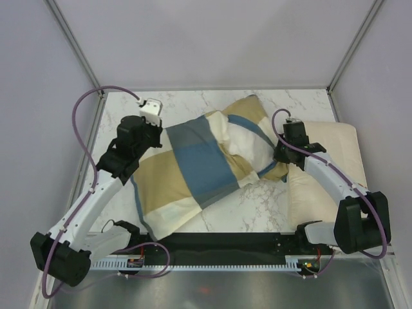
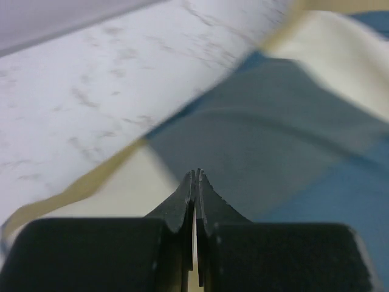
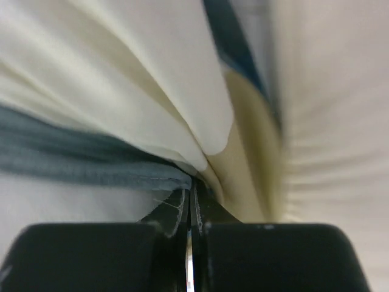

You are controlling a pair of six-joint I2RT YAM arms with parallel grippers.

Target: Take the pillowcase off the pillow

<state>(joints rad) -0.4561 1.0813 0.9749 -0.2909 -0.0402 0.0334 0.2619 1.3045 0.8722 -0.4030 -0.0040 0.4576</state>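
Note:
The pillowcase (image 1: pixel 193 167), in steel blue, tan and cream blocks, lies diagonally across the marble table (image 1: pixel 251 209). It bulges with the pillow inside, and off-white cloth (image 1: pixel 248 147) swells at its right end; whether that is the pillow or a cream block I cannot tell. My left gripper (image 1: pixel 159 134) is at the case's upper left edge. In the left wrist view it (image 2: pixel 197 172) is shut over flat blue cloth (image 2: pixel 273 109), with nothing seen between the fingers. My right gripper (image 1: pixel 280 156) is shut on the bunched pillowcase; its blue hem (image 3: pixel 91 164) and cream folds run into the tips (image 3: pixel 193 182).
A flatter cream pillow (image 1: pixel 328 138) lies along the table's right side, under my right arm. Bare marble (image 2: pixel 91 91) shows beyond the case's upper left edge. Grey walls with metal posts enclose the table on three sides.

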